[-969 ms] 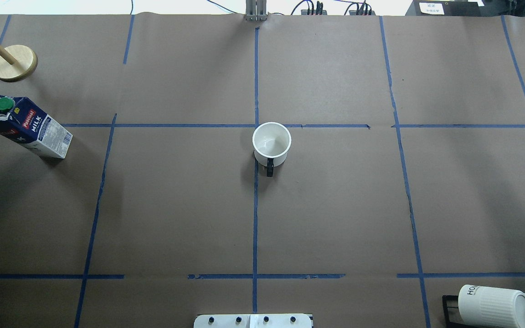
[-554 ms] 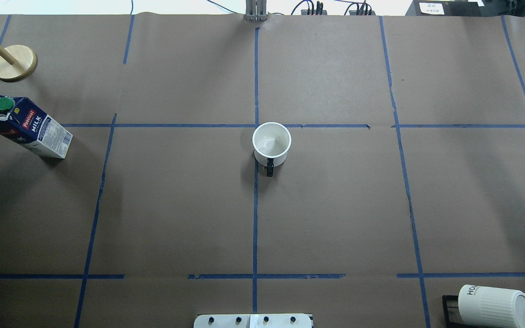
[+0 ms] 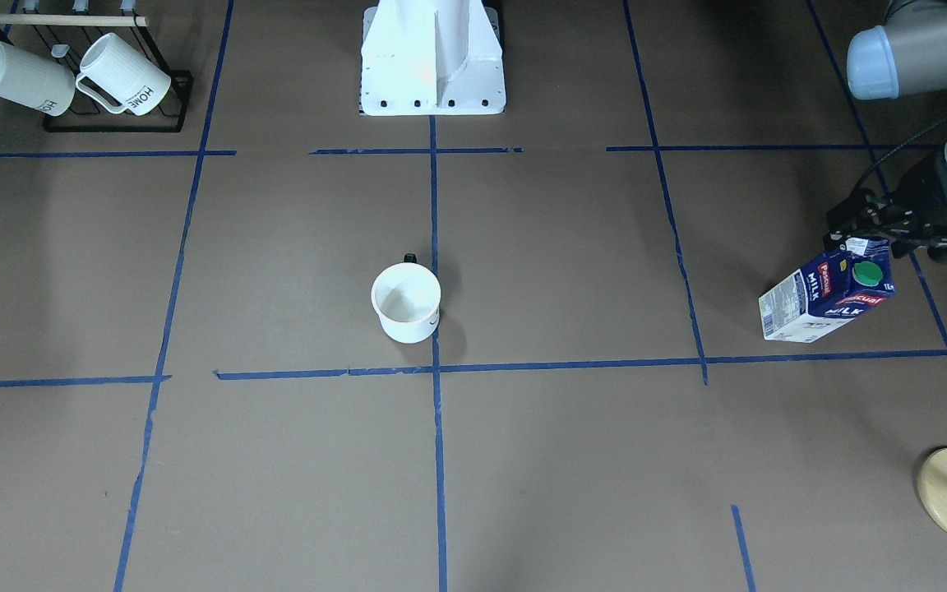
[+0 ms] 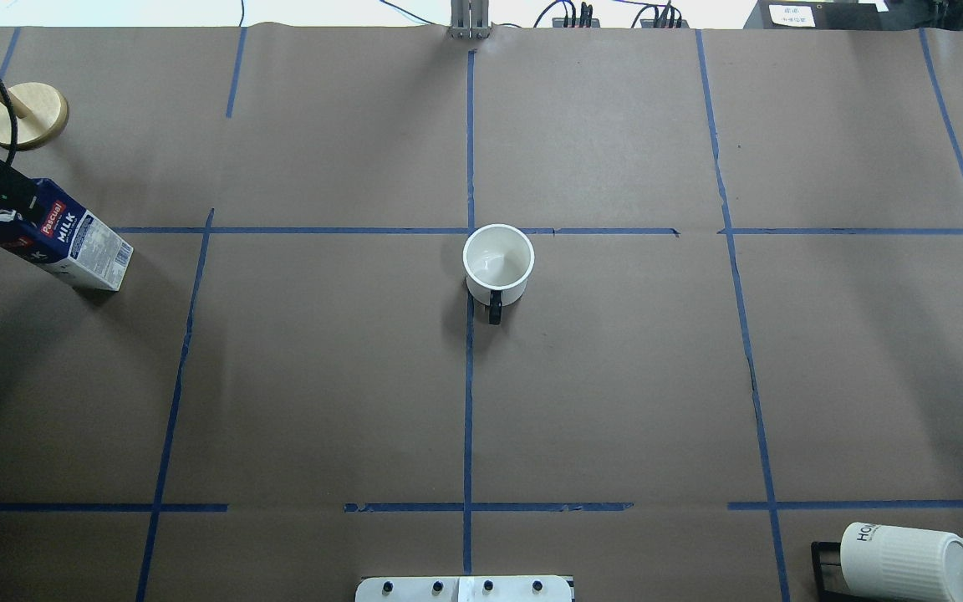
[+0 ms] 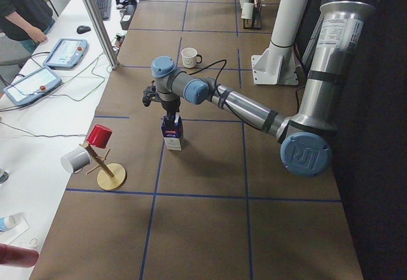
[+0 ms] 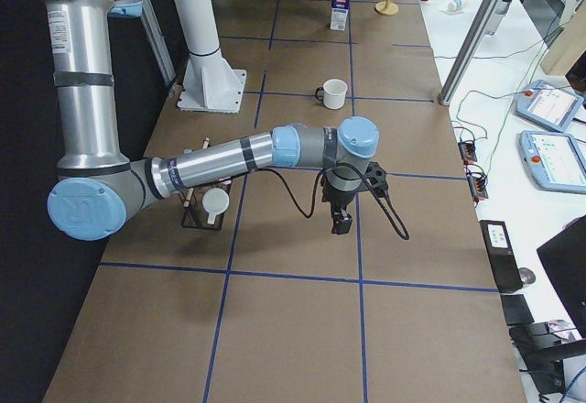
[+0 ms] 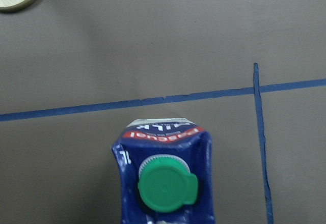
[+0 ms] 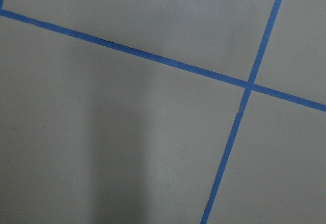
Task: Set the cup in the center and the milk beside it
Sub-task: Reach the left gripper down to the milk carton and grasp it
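Brown tabletop point(image 4: 615, 376) crossed by blue tape. The cup point(image 4: 498, 263) stands upright just beside the center point(image 4: 470, 231) crossing, on the robot's side. A wide stretch of paper separates it from the milk point(image 4: 72, 247), upright near the left end beside a wooden stand point(image 4: 26, 115). The left arm point(image 5: 241, 105) reaches out low, wrist pointing down, jaws just above the carton's top; spread or closed, I cannot tell. The right arm point(image 6: 238, 156) hangs over another crossing, jaws likewise unclear.
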`<state>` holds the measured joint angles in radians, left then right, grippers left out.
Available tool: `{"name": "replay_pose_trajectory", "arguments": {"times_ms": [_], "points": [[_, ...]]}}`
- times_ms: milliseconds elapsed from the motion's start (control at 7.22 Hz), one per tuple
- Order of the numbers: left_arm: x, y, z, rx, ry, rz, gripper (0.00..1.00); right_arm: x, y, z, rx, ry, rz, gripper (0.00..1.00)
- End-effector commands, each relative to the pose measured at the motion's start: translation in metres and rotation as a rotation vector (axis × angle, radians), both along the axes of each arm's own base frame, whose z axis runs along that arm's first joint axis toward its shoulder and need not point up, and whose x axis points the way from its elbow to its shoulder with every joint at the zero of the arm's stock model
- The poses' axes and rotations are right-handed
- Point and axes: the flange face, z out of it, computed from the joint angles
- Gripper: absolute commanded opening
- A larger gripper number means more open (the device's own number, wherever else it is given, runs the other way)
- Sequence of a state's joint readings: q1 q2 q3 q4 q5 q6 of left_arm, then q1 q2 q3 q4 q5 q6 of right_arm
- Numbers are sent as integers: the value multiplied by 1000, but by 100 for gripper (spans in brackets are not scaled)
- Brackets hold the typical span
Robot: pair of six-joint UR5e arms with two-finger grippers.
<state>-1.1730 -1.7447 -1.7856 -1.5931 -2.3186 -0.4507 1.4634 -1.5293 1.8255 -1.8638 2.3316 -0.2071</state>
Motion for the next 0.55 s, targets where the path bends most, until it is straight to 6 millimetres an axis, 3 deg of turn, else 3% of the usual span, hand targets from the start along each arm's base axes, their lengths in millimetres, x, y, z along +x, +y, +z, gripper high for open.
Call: {"name": "replay_pose_trajectory", "arguments": {"times_ms": [0, 277, 415], "points": [[6, -11, 11, -5, -2, 1, 100, 0, 0, 0, 0, 0, 0, 100], [15, -11, 13, 3, -13, 17, 94, 0, 1, 1, -1, 0, -1, 100], [18, -13, 10, 7, -13, 21, 64, 0, 1, 1, -1, 0, -1, 100]]}}
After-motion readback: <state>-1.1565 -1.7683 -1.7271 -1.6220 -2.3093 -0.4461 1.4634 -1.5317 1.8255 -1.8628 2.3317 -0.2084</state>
